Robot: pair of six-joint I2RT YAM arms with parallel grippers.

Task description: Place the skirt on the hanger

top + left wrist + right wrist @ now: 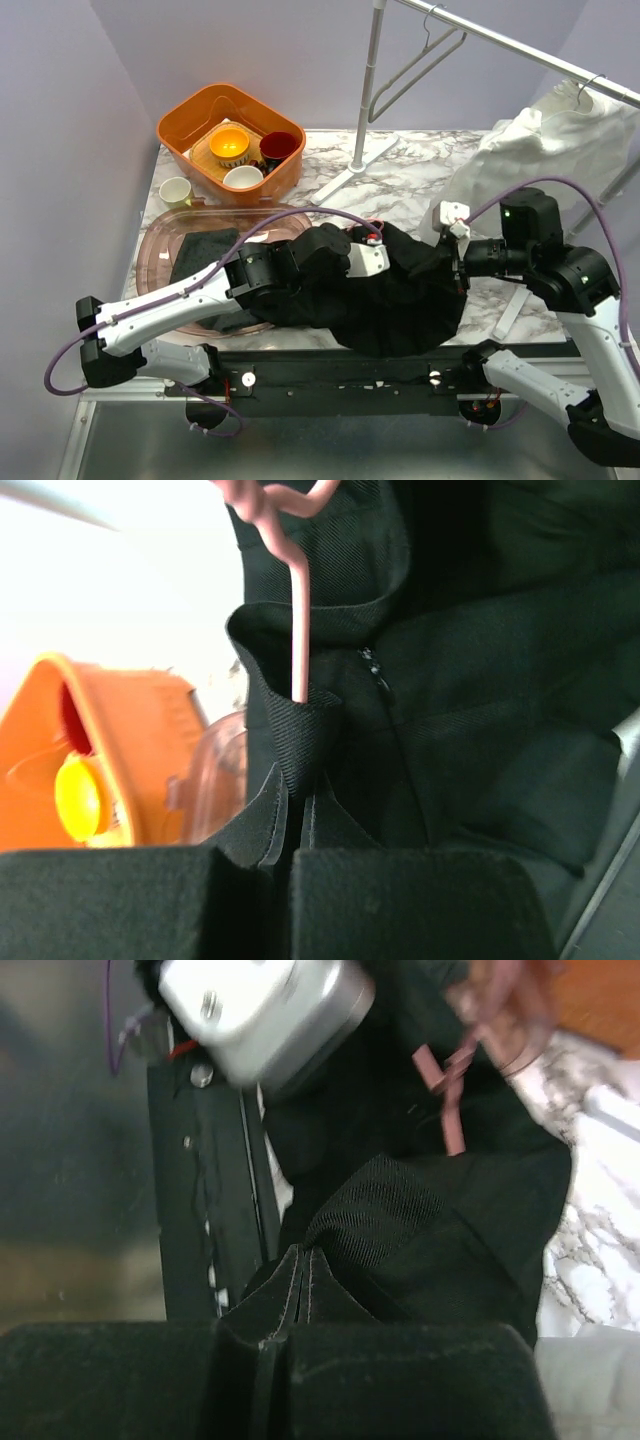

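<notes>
The black skirt (400,290) hangs bunched between my two grippers over the table's front middle. My left gripper (375,258) is shut on the skirt's waistband; the left wrist view shows the fabric (300,730) pinched between the pads. A pink hanger's stem (298,620) rises out of the waistband there, and it also shows in the right wrist view (452,1110). My right gripper (458,262) is shut on the skirt's other edge (380,1220). Most of the hanger is hidden inside the skirt.
An orange bin (232,140) with bowls and a cup stands at the back left. A pink tray (165,250) with a dark cloth lies at the left. A clothes rack (372,90) with a grey hanger (415,65) and a white garment (545,145) stands at the back right.
</notes>
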